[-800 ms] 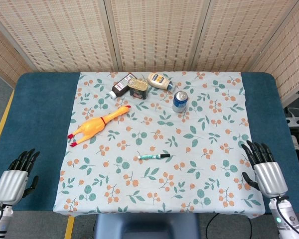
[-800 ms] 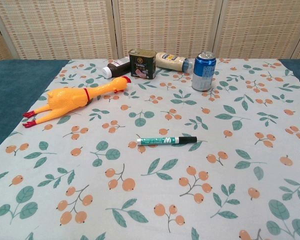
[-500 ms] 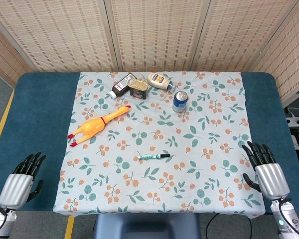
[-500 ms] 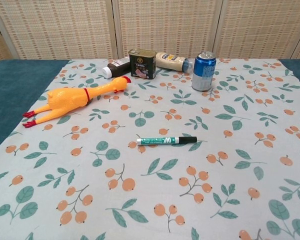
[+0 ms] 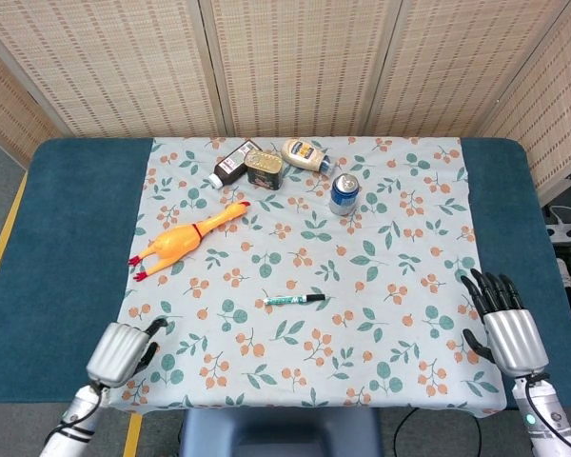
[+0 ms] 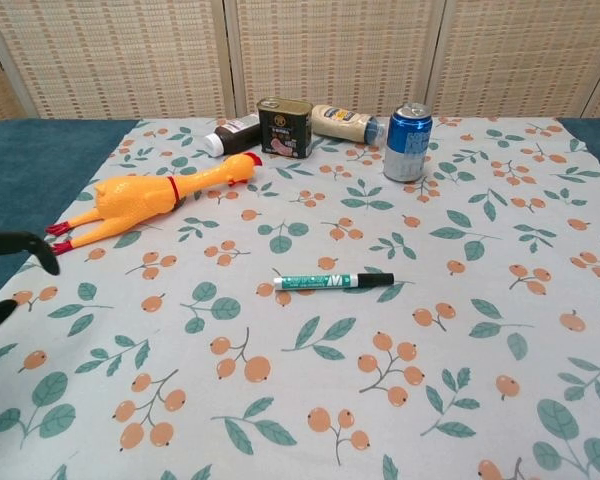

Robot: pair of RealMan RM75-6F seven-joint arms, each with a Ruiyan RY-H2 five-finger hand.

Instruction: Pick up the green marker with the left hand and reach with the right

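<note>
Two hands low in frame, left hand [image 5: 122, 349] empty at lower left, fingers loosely apart, right hand [image 5: 507, 322] empty, fingers spread, lower right, marker [image 5: 294, 300] lying mid-cloth, untouched.

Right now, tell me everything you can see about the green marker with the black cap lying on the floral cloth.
The green marker with the black cap is a slim pen with a white-lettered green barrel, capped, cap end pointing right in both views. It lies flat, near the middle of the floral tablecloth, apart from everything else. Neither hand touches it.
</note>
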